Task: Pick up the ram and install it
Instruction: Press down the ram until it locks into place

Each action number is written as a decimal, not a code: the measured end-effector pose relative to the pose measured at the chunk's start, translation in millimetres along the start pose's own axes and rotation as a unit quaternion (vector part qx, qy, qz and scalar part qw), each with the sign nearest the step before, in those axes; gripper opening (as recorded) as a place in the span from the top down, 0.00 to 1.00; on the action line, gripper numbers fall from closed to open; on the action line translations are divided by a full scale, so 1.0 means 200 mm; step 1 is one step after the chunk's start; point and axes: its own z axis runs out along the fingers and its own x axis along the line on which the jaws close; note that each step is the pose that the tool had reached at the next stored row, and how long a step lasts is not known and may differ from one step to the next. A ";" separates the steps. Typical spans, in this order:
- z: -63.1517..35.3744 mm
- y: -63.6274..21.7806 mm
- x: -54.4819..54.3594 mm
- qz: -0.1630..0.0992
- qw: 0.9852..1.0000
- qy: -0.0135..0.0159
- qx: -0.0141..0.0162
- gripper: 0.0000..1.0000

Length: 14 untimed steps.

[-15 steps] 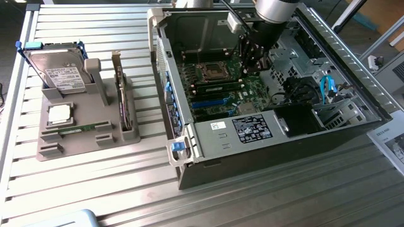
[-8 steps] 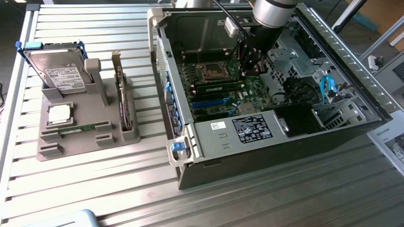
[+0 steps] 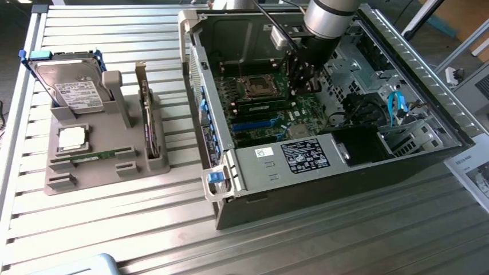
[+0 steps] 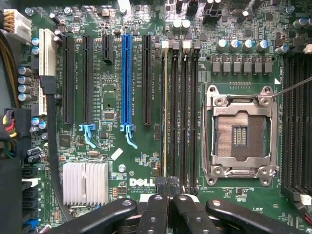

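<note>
Exterior view: reaching down into the open case (image 3: 196, 40) with the gripper (image 3: 303, 86), hanging just above the slots (image 3: 264, 106) on the board (image 3: 267, 123), right by the ram (image 3: 103, 155). Another stick lying flat and green in the grey tray (image 3: 99, 179) outside the case, toward the exterior view's left, not yet lifted, near the hard drive (image 3: 73, 86) and beside the upright card (image 3: 145, 112).

Wrist view: looking straight down on the slots (image 4: 184, 107) past the gripper (image 4: 168, 187), with fingertips (image 4: 158, 200) pressed together and showing no gap. Not possible telling anything thin pinched between them. Also showing a pale thin edge (image 4: 164, 107) along the slot nearest the blue connector, the top of the stick sitting in it.

Judging the step in hand as the install, with the stick sitting in its slot on the board and the closed tool at its end to press it in. Doing it well probably meaning:
- Staying lined up over the stick's end.
- Meeting the top edge gently before pushing harder.
- Keeping the fingers shut while descending.
- Pressing on the top edge until both ends are fully seated.
- Keeping clear of the socket and the neighbouring slots.
- Pressing level and straight, avoiding any twisting against the slot's grooves.
- Keeping pressure off the chips and the contact edge.
</note>
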 end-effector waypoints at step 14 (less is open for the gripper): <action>0.036 -0.001 0.00 0.000 1.000 -0.001 0.001 0.88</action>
